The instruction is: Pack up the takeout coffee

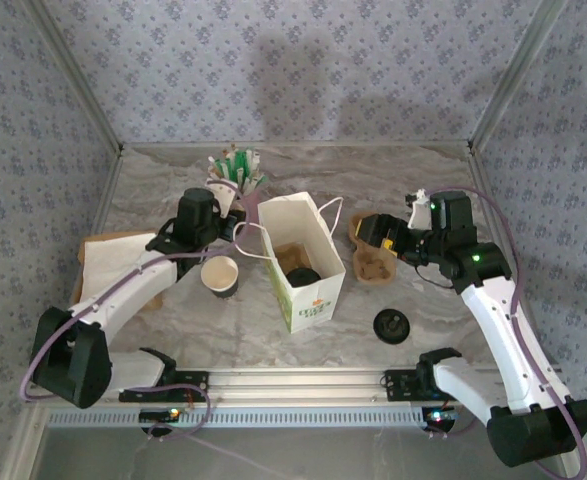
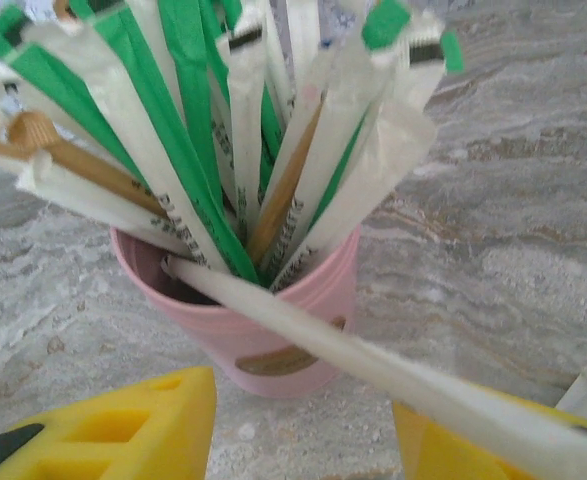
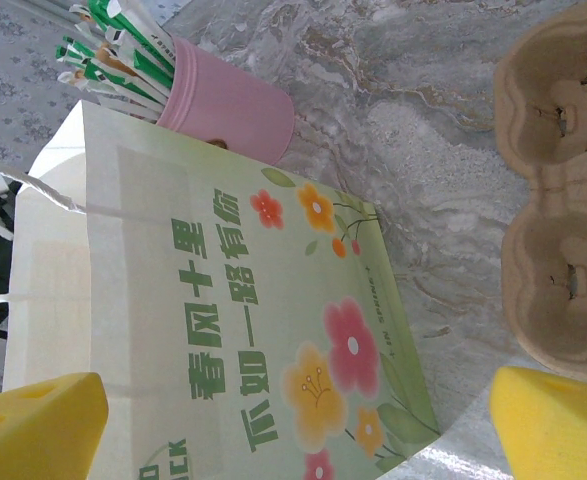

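The takeout coffee (image 1: 303, 277), a cup under a round black lid, stands inside the white paper bag (image 1: 318, 300) at mid-table. My left gripper (image 1: 223, 222) is at the pink cup of wrapped straws (image 1: 231, 185). In the left wrist view that pink cup (image 2: 273, 330) sits just beyond my left gripper (image 2: 303, 420). Its yellow fingers (image 2: 123, 430) stand apart, and the bag's white handle slants across the gap over the right finger. My right gripper (image 1: 366, 232) is open to the right of the bag. The bag's flowered side (image 3: 273, 330) lies in front of my right gripper (image 3: 298, 420).
A lidless paper cup (image 1: 220, 275) stands left of the bag. A loose black lid (image 1: 391, 325) lies at the front right. A brown pulp cup carrier (image 1: 375, 262) sits under the right arm, and in the right wrist view the carrier (image 3: 558, 200) is at the right. Napkins (image 1: 108, 262) lie at the left edge.
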You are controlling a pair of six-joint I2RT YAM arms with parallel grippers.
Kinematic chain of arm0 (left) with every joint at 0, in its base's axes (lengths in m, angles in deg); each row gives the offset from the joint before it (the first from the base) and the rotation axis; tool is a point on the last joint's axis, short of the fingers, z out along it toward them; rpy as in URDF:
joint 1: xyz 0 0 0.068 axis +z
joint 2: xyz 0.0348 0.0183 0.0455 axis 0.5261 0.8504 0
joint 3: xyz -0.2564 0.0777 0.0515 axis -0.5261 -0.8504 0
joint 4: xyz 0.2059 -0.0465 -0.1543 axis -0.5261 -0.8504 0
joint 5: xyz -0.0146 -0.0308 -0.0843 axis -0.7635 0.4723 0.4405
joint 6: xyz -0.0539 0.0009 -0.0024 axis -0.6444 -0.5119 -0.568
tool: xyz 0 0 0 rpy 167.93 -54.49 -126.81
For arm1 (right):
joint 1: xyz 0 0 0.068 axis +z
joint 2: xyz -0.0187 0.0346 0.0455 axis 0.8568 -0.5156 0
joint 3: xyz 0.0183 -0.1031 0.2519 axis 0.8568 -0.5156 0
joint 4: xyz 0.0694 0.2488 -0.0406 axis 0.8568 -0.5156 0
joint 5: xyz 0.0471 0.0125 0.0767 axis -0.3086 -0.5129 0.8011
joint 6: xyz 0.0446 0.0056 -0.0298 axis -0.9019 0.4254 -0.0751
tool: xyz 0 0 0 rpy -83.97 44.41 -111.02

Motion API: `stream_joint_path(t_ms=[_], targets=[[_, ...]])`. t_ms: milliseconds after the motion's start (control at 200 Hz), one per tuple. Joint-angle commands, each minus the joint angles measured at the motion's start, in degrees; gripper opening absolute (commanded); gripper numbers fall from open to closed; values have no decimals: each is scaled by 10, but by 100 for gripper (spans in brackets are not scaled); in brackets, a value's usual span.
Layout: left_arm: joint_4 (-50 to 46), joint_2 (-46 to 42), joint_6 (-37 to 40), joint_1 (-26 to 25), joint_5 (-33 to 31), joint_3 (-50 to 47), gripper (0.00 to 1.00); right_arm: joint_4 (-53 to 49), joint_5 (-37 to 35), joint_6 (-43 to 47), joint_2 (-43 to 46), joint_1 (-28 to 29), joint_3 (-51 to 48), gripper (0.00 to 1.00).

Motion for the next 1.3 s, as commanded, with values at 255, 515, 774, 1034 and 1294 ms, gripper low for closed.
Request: stream_joint_path(t_ms=[255, 515, 774, 1034, 1294], targets=[[23, 18, 9, 0, 1, 37, 27, -2, 4, -1, 3, 1, -4, 100], [6, 12, 15, 0, -4, 54, 17, 3, 3, -3, 2, 1, -3, 100], [-30, -4, 19, 0, -16, 79, 13, 5, 4, -5, 2, 1, 0, 100], [-98, -15, 3, 7, -10, 117, 22, 9, 4, -4, 2, 2, 0, 100], [-57, -14, -29, 43, 42, 85, 55, 9, 4, -4, 4, 2, -4, 100]])
